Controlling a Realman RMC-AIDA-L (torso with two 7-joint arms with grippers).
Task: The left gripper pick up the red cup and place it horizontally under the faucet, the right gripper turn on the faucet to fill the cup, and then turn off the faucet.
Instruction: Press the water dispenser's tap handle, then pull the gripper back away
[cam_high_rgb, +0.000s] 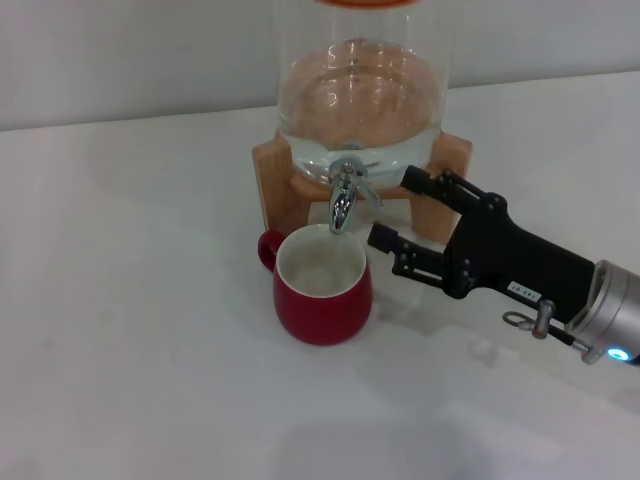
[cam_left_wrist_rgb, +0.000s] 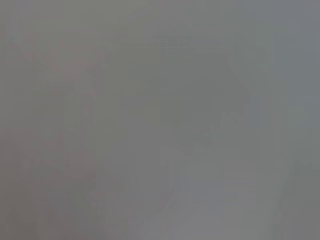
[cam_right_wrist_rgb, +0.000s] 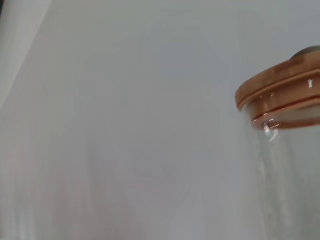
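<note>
Starting at the left, the white table (cam_high_rgb: 120, 330) is bare and the left gripper is nowhere to be seen; its wrist camera gives only a grey blur. Next comes the red cup (cam_high_rgb: 322, 285), upright with its handle turned toward the left, standing right under the spout of the faucet (cam_high_rgb: 345, 195). Behind that sits the glass dispenser (cam_high_rgb: 360, 90) on its wooden stand (cam_high_rgb: 275, 170). Further right, the right gripper (cam_high_rgb: 392, 212) reaches in with its fingers spread wide and holding nothing. The faucet's lever lies just left of those fingertips, at about their height. So a short push leftward looks like all that remains before it can work the lever.
</note>
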